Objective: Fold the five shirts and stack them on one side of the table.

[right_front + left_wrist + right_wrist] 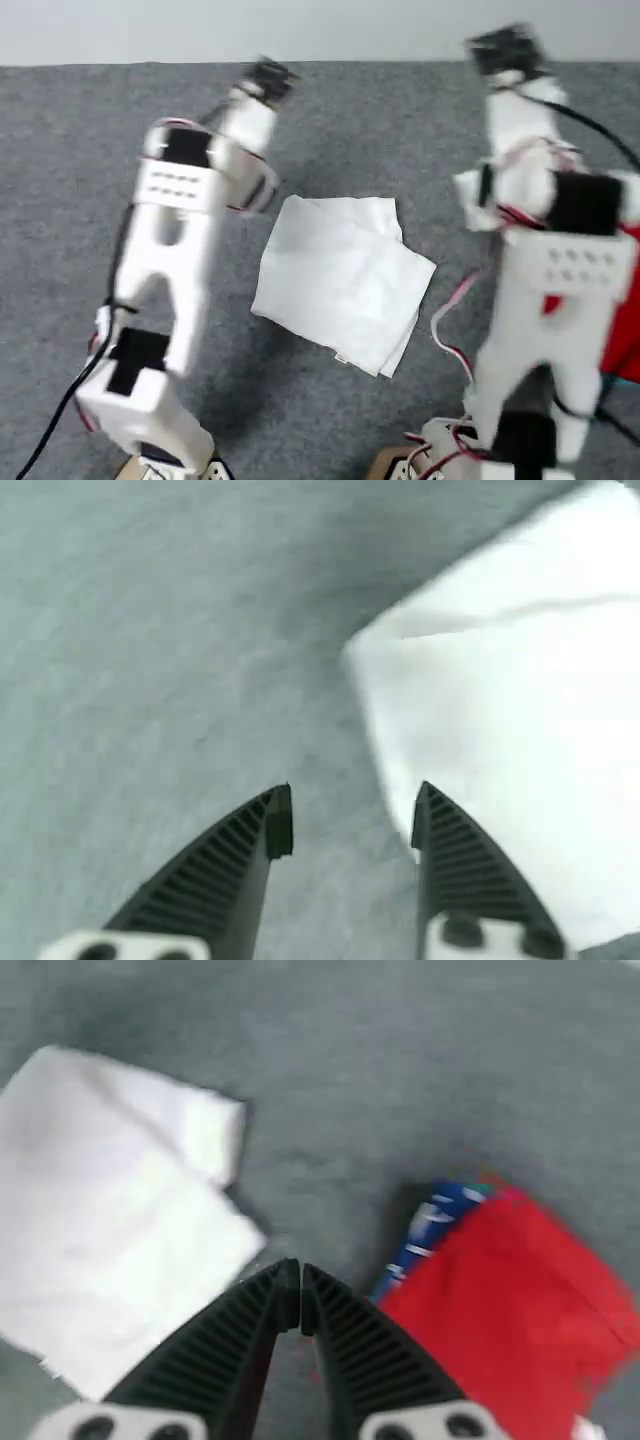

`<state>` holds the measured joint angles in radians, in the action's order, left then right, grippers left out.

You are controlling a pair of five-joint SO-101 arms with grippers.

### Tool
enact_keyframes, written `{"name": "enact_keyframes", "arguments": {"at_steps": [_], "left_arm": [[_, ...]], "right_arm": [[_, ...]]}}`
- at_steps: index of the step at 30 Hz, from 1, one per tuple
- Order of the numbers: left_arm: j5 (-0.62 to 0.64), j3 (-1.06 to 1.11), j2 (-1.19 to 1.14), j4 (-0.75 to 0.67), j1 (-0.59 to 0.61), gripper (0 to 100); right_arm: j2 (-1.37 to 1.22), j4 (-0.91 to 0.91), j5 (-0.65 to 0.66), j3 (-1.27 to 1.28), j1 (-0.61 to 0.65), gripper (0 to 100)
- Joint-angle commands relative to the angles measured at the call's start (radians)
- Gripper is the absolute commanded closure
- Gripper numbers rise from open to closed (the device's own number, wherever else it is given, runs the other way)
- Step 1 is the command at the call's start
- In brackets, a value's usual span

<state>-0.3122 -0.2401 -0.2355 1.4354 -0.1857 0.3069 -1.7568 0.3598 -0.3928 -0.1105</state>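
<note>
So, white shirt (345,285) lies in the middle of the table (80,120), folded to a rough square w/ a loose flap at the far corner. Folding looks about done, & the step in hand is prob. moving it onto the stack. Left hand (355,800) hangs over bare table just beside the shirt's edge, released, jaws wide apart, nothing in them. Right hand (300,1270) is clenched on nothing, tips together, above the table btw the white shirt and the red shirt (510,1300), which sits on a blue shirt (425,1230) at the right side. To do it well, I'd say: pinch all layers at an edge, not just the top one, else the fold opens on the lift. Both hands on opposite sides would keep it flat; right one must open first. Set it square on the red, not half off. Thin cloth, will prob. sag. The table has a grey felt-like cover w/ some grip, so dragging may ruck the layers; lift, don't slide. A pale wall (300,30) runs behind the far edge.
</note>
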Motion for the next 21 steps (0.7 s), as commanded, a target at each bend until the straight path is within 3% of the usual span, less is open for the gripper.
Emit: {"name": "enact_keyframes", "arguments": {"at_steps": [1,6,12,21], "left_arm": [[-0.061,-0.038,-0.051,-0.048,-0.107,79],[-0.087,-0.111,-0.16,-0.06,-0.192,79],[-0.167,-0.282,-0.33,-0.06,-0.226,79],[-0.239,-0.627,-0.562,0.051,-0.196,79]], "right_arm": [[0.14,-0.041,-0.008,0.078,-0.127,98.4],[0.325,-0.039,-0.002,0.301,-0.271,98.4],[0.541,-0.036,0.155,0.554,-0.414,98.4],[0.727,-0.036,0.25,0.769,-0.489,98.4]]}}
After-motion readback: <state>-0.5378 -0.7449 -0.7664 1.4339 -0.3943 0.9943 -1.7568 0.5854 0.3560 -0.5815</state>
